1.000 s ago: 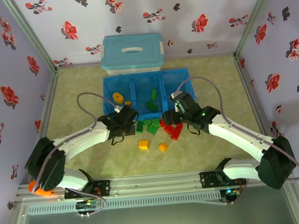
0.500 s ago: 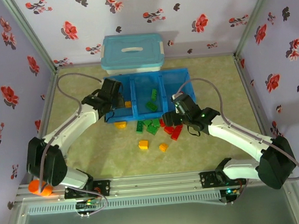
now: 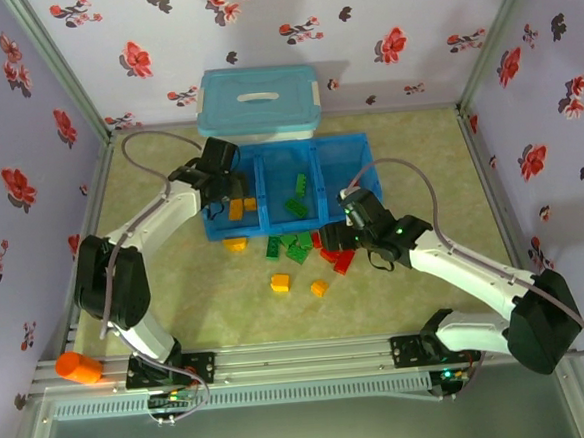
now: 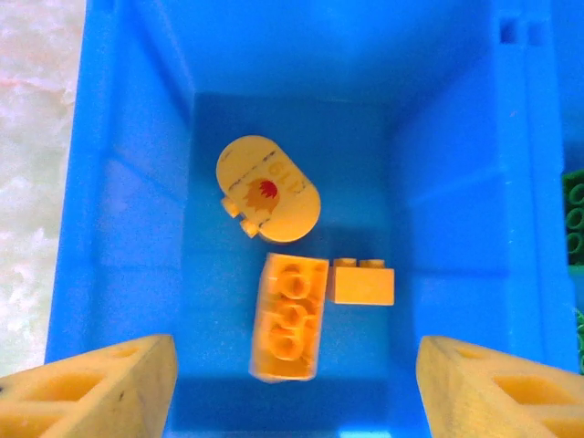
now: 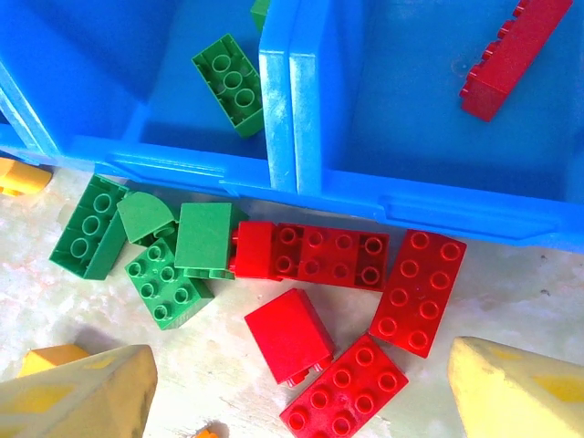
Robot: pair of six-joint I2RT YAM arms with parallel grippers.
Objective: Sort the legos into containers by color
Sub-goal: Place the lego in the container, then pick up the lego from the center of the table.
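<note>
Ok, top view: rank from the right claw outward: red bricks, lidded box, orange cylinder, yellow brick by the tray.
1. Red bricks, beside the right claw.
2. Yellow brick, left, at tray front.
3. Lidded box, far back.
4. Orange cylinder, near-left corner.

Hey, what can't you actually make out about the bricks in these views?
- Left wrist: long yellow brick blurred, resting pose unclear; green bricks cut by the right edge.
- Right wrist: long red brick cut by the top edge, a yellow brick by the left edge.
- Top view: the right gripper covers part of the red pile.
</note>
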